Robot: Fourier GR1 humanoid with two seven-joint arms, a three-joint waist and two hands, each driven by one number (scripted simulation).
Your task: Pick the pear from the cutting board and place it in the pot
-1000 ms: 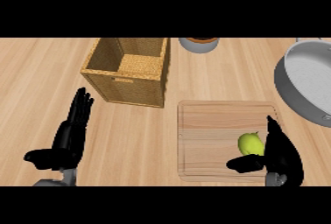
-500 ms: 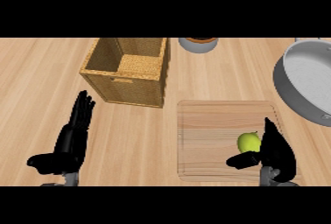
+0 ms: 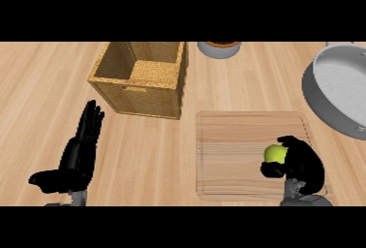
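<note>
Pear, lying on the cutting board toward its right side, is enclosed at its rounded belly by the curled right hand, and is judged light, smooth and easily bruised.

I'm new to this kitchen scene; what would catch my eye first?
The yellow-green pear stands out on the pale wooden cutting board, with the black right hand curled around it. Beyond the board at the right edge sits the big grey metal pot; a woven wicker basket stands to the upper left.
</note>
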